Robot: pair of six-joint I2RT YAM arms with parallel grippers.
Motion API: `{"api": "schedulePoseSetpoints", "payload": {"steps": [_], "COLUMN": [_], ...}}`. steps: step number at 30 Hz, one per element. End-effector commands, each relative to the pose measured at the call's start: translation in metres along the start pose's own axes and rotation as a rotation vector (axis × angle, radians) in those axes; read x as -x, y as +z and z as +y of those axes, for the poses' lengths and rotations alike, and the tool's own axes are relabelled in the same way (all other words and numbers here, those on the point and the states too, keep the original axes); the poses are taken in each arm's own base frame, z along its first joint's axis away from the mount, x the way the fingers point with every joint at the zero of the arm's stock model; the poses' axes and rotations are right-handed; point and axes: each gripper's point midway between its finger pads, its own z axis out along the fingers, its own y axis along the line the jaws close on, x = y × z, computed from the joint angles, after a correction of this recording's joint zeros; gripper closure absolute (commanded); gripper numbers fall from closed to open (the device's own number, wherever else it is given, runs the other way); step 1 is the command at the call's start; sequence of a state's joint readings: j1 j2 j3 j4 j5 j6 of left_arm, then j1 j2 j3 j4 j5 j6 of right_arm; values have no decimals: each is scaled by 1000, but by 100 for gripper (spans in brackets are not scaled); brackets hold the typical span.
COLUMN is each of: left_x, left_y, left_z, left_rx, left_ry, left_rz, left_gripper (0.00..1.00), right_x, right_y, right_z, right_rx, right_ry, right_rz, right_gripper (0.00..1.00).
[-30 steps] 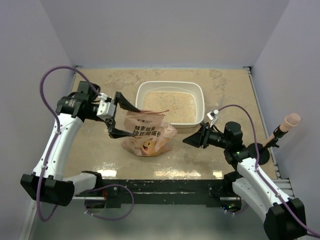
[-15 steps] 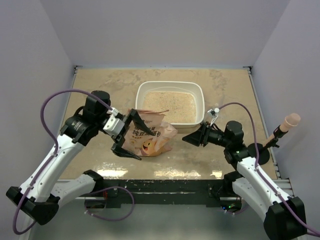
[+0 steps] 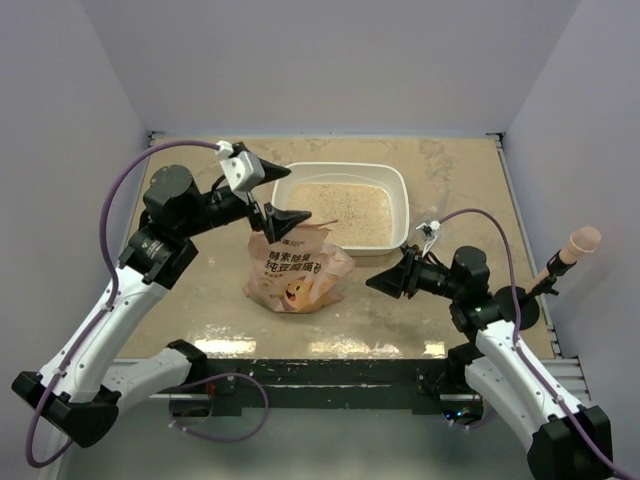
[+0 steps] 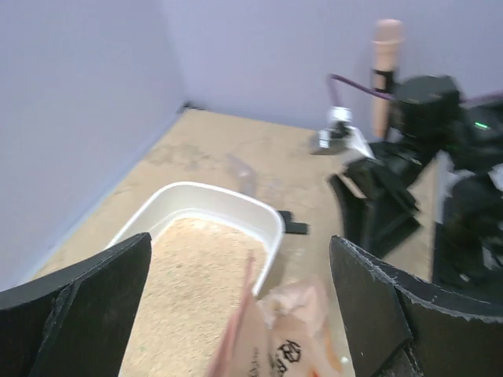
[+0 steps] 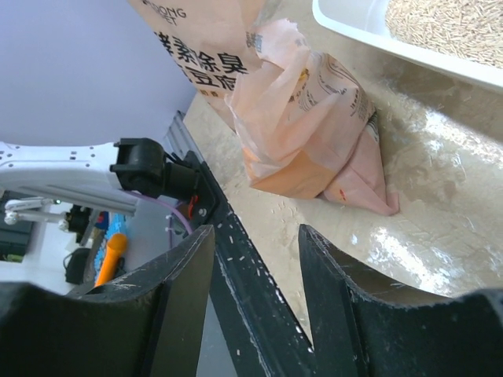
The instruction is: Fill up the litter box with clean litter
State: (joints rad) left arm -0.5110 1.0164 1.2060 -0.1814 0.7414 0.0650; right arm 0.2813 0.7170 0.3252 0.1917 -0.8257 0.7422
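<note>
The white litter box [image 3: 404,200] sits at the back centre and holds pale beige litter [image 3: 340,212]. It also shows in the left wrist view [image 4: 228,196] with its litter [image 4: 189,283], and in the right wrist view [image 5: 369,39]. The orange-pink printed bag [image 3: 297,268] stands just in front of the box's left half, free of both grippers. My left gripper [image 3: 288,193] is open and empty, raised over the bag's top [image 4: 291,330] by the box's near-left corner. My right gripper [image 3: 385,280] is open and empty, low over the table, right of the bag [image 5: 299,102].
A pink-tipped post [image 3: 578,243] stands at the table's right edge. The black front rail [image 5: 236,275] with scattered granules runs along the near edge. A small black tag [image 4: 287,222] lies on the table beside the box. Purple walls close in the left, back and right.
My left gripper has risen from the bag's left side and swung back and right, now above the bag's top near the box. It stayed open. The right arm has hardly moved.
</note>
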Motion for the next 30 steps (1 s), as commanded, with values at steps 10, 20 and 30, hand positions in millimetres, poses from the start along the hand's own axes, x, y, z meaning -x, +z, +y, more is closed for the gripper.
{"api": "schedulePoseSetpoints", "payload": {"steps": [10,20,30], "left_x": [-66,-141,-177], "left_y": [-44,-82,-73], "left_z": [57,38,9], "left_rx": [508,492,325], "left_ry": [-202,-336,-394], "left_rz": [204,288,258], "left_gripper": [0,0,0], "right_x": [9,12,7], "right_y": [-10,-20,-19], "right_z": [4,17,18], "right_rx": [-69,-80,-54], "right_ry": [-95,-160,-154], "right_rz": [-1,6,25], "right_gripper": [47,46,45]}}
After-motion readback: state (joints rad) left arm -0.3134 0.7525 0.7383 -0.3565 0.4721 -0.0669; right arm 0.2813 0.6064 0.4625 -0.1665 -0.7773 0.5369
